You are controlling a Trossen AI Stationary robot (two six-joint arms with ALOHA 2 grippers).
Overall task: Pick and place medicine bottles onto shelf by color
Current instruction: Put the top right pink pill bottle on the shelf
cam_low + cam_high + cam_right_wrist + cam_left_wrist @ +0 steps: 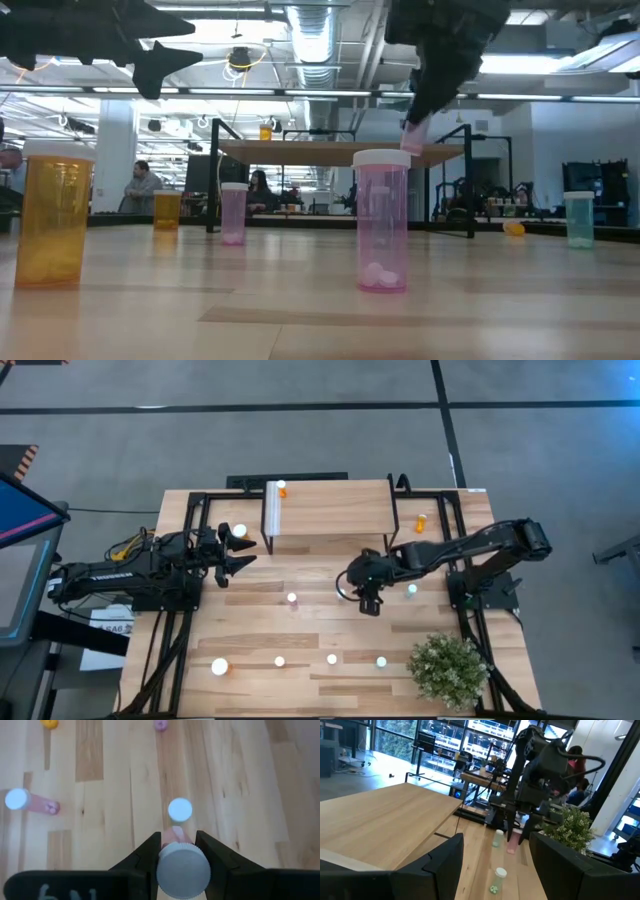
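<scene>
My right gripper (368,598) hangs over the middle of the table, shut on a pink medicine bottle (414,135) with a white cap (182,870). My left gripper (242,556) waits open near the table's left side, level and touching nothing. The shelf (335,510) stands at the far edge with an orange bottle (282,488) on its top, beside the white ribbed strip (273,512). More white-capped bottles stand on the table: a pink one (293,599), a teal one (412,590), and one straight under the held bottle (180,810). My right gripper pinches the pink bottle between its two fingers (148,854) at its upper part, by the white cap. The fingers slant down from the table's right. The pink body (175,834) sticks out below the fingertips, tilted and lifted clear of the table.
Several bottles stand in a row near the front edge, among them a larger orange one (220,667) and a teal one (381,661). An orange bottle (421,522) lies to the right of the shelf. A potted plant (448,668) stands at the front right. People are in the room behind.
</scene>
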